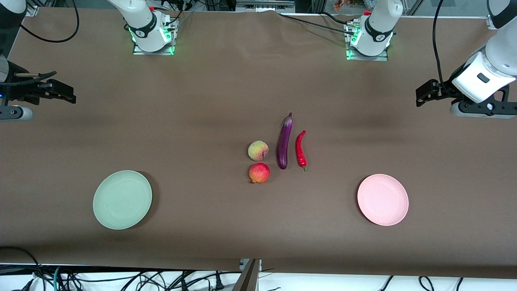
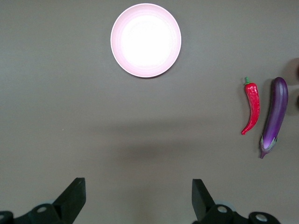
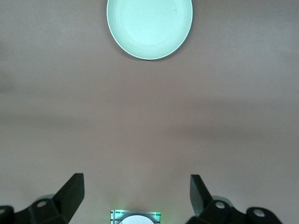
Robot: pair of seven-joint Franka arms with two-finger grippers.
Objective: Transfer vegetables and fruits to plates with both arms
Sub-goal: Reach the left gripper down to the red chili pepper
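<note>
Mid-table lie a purple eggplant and a red chili pepper side by side. Beside the eggplant sits a peach, with a red-orange fruit just nearer the front camera. The mint green plate lies toward the right arm's end and the pink plate toward the left arm's end, both bare. My left gripper hangs open and empty above its end of the table, and its wrist view shows the pink plate, chili and eggplant. My right gripper is open and empty above its end, looking at the green plate.
A brown cloth covers the table. The two arm bases with green lights stand at the back edge. Black cables hang below the front edge.
</note>
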